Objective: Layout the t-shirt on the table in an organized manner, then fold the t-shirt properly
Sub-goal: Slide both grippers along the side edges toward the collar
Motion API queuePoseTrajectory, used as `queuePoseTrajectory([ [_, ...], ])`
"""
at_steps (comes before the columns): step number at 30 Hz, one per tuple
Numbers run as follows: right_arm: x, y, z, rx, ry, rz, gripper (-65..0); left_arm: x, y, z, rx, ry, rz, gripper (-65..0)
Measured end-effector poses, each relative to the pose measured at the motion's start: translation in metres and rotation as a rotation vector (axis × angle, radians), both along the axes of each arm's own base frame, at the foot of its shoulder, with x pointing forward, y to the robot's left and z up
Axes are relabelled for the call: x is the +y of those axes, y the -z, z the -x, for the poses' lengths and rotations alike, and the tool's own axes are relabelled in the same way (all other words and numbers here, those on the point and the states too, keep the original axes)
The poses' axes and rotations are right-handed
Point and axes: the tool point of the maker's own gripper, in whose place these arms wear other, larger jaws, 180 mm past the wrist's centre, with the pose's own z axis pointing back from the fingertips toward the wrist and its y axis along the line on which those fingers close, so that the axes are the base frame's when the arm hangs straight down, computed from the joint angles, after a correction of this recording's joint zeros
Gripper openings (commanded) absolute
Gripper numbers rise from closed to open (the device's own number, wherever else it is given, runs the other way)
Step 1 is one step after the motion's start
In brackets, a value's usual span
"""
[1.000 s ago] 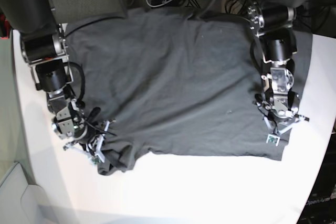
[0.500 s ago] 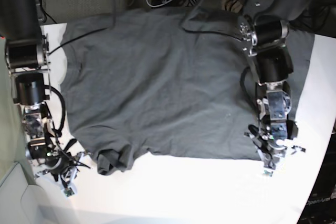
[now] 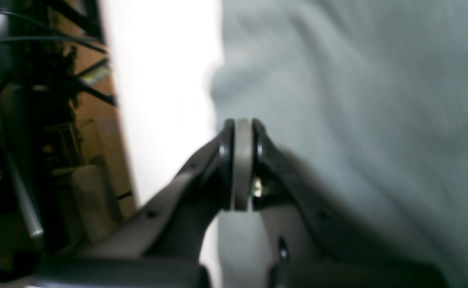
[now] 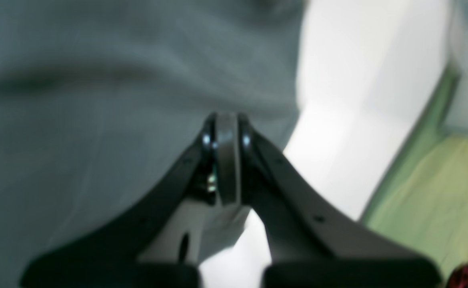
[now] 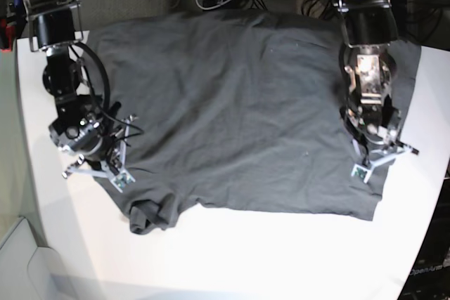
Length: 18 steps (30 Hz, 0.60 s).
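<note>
Counting things: one t-shirt [image 5: 232,110], one table [image 5: 281,258], two claws.
T-shirt: it was dark grey and lay spread flat on the white table, between the two claws and under both of them. One lumpy bunch of cloth [image 5: 144,217] sat at the near edge, just in front of the right claw.
Table: bare white top showed in front of both claws and out past their outer sides.
Left claw [image 5: 380,152]: it was on the right side of the base view, over the shirt's side edge. Its two fingers were pressed together. In the left wrist view [image 3: 242,132] the tips met with no gap. The grey shirt [image 3: 358,100] lay under and to one side of the tips, and the white table [image 3: 162,80] lay on the other side. No cloth showed between the tips.
Right claw [image 5: 98,163]: it was on the left side of the base view, at the shirt's other side edge. Its two fingers were pressed together too. In the right wrist view [image 4: 226,128] the tips met tight. The shirt [image 4: 98,100] filled the space on one side of the tips and the table [image 4: 358,100] showed on the other side. Whether it touched the cloth I could not tell, since the picture was blurry.
</note>
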Motion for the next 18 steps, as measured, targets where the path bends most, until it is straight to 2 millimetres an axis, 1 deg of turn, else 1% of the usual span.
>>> queuePoseTrajectory([
  [2, 0.001, 0.012, 0.014, 0.035, -0.002, -0.004, -65.0, -0.007, 0.018, 0.019, 0.052, 0.017, 0.010, -64.8],
  [4, -0.006, 0.025, 0.028, 0.072, 0.030, -0.012, -65.0, -0.005, 0.027, 0.032, 0.085, 0.009, 0.006, -64.8],
  [6, -0.019, 0.031, 0.037, 0.094, 0.069, 0.001, -65.0, -0.004, 0.025, 0.030, 0.078, 0.011, 0.002, -64.8],
  [8, -0.024, 0.035, 0.041, 0.101, 0.085, -0.008, -65.0, -0.005, 0.023, 0.026, 0.060, 0.018, 0.005, -64.8],
  [10, -0.025, 0.049, 0.047, 0.142, 0.096, -0.025, -65.0, -0.005, 0.026, 0.030, 0.071, 0.016, 0.005, -64.8],
  [11, -0.026, 0.058, 0.052, 0.174, 0.071, -0.017, -65.0, -0.004, 0.028, 0.032, 0.079, 0.013, 0.004, -64.8],
  [13, -0.027, 0.064, 0.053, 0.187, 0.046, -0.031, -65.0, -0.004, 0.029, 0.035, 0.090, 0.008, 0.002, -64.8],
  [15, -0.029, 0.066, 0.043, 0.178, 0.055, -0.053, -65.0, -0.004, 0.031, 0.034, 0.092, 0.011, 0.004, -64.8],
  [17, -0.031, 0.068, 0.031, 0.164, 0.064, -0.077, -65.0, -0.004, 0.036, 0.033, 0.100, 0.014, 0.003, -64.8],
  [18, -0.033, 0.070, 0.028, 0.163, 0.076, -0.094, -65.0, -0.004, 0.039, 0.035, 0.107, 0.010, 0.003, -64.8],
])
